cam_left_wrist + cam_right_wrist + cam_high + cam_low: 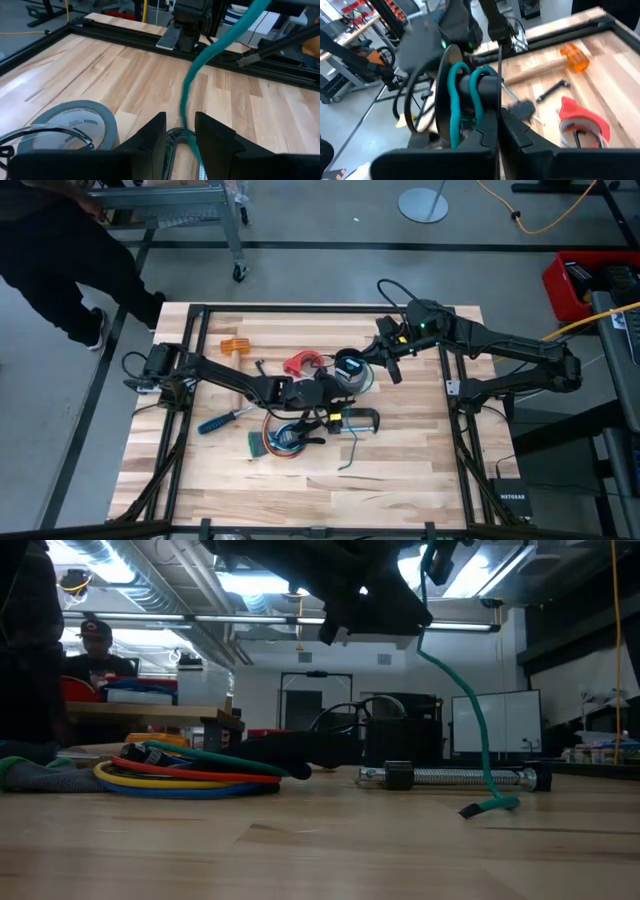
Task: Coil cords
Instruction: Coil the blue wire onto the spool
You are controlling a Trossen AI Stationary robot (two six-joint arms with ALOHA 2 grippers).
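A looped multicoloured bundle [283,442] lies flat on the table near its middle and also shows in the low view [190,776]. A green cord [470,710] hangs from above, and its free end [488,806] rests on the table. My left gripper [325,402] is open above the table's middle, and the green cord [192,85] runs down between its fingers [150,137]. My right gripper [392,370] is shut, just beyond it toward the far right. The green cord shows as two loops [454,100] right in front of its fingers. My left gripper has the green cord [186,120] running between its spread fingers; whether a finger touches it, I cannot tell. My right gripper [499,125] is shut on the rim of the black spool that the cord is wound on, but its own fingers hide the place of contact. The cord hangs slack below it to the table.
A grey tape roll [350,370], a red piece [300,363], an orange-handled hammer [235,347], a blue-handled screwdriver [222,421] and a metal clamp [450,777] lie around the grippers. A person [60,260] stands at the far left corner. Bare wood lies toward the near edge.
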